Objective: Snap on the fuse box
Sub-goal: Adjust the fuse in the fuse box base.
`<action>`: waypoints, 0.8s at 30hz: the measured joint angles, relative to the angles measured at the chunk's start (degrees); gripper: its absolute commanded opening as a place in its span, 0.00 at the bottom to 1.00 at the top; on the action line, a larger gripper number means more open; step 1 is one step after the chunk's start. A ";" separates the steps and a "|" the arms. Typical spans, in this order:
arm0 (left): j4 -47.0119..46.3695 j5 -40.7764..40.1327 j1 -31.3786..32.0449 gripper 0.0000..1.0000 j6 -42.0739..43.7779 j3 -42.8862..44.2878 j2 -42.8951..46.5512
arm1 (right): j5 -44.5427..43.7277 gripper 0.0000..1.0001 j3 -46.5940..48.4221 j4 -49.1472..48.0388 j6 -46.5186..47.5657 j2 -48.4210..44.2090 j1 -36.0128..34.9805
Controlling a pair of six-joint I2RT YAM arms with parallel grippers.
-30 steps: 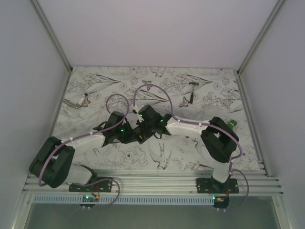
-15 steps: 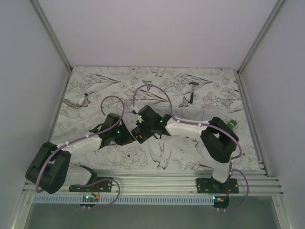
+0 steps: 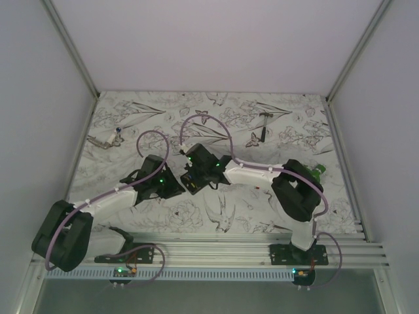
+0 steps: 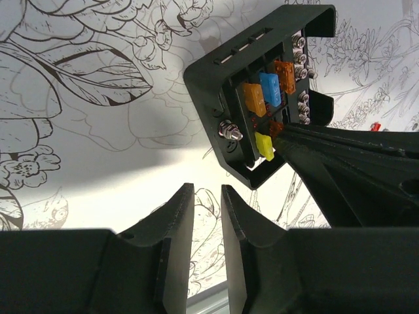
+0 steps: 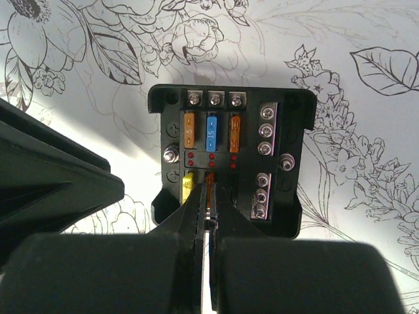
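The fuse box is a black open box lying on the flower-print table, with orange, blue and yellow fuses on its face. It also shows in the left wrist view and, small, in the top view. My right gripper is over the box's near edge and is shut on a red-orange fuse that sits in the lower row beside the yellow one. My left gripper is just left of the box, not touching it. It is empty, with its fingers a narrow gap apart. In the top view both grippers meet mid-table, the left gripper beside the right gripper.
A small dark hammer lies at the back right. A green object sits behind the right arm's elbow. A small grey item with a blue tip lies at the far left. A tiny red piece lies right of the box.
My left arm has drawn back slightly to the left, still close beside the fuse box. My right gripper has stayed in place on the box.
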State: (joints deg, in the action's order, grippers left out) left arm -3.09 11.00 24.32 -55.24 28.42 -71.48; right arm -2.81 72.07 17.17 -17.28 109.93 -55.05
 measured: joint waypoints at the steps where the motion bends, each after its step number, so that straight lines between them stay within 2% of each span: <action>1: 0.09 0.02 0.00 0.26 0.00 0.00 0.11 | -0.20 0.00 -0.20 -0.20 -0.07 -0.11 -0.07; 7: 0.15 0.02 0.00 0.26 0.00 -0.07 1.38 | -1.38 0.00 -5.84 -3.65 -1.20 -3.87 -0.31; 11: 0.15 0.02 0.00 0.26 0.00 -0.11 1.49 | -2.27 0.00 -6.29 -3.80 -1.62 -4.22 -0.57; 15: 0.15 0.04 0.00 0.26 0.00 -0.11 1.57 | -2.93 0.11 -5.03 -2.47 -1.57 -3.78 -0.79; 24: 0.17 0.07 0.00 0.26 0.00 -0.22 3.52 | -2.38 0.14 -5.90 1.01 -1.22 -6.54 -0.81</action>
State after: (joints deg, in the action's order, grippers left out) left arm -2.92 11.07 24.32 -55.24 28.21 -67.96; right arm -5.19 66.17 18.17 -18.50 103.39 -55.86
